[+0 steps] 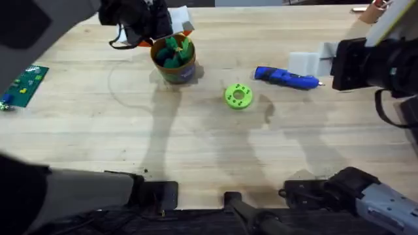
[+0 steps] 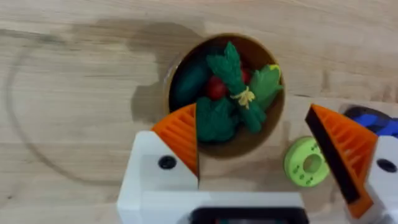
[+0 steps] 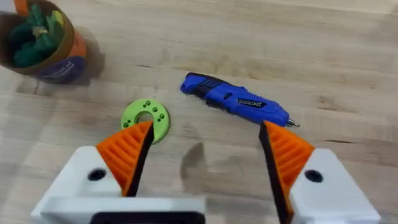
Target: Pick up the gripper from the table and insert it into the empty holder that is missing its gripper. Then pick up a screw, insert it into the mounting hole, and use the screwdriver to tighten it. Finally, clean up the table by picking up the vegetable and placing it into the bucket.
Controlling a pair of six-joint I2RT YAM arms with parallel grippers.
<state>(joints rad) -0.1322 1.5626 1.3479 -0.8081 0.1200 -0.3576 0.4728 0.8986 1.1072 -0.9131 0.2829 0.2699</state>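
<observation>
both arms' jaws gape, left above the bucket [image 2: 225,93], right above the screwdriver [image 3: 235,102].

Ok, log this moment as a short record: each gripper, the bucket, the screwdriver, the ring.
left gripper: open, empty, above the bucket
right gripper: open, empty, above the table near the screwdriver
bucket: upright, holds green toy vegetables
screwdriver: lying on the table, right of the ring
ring: green, flat on the table between bucket and screwdriver
</observation>
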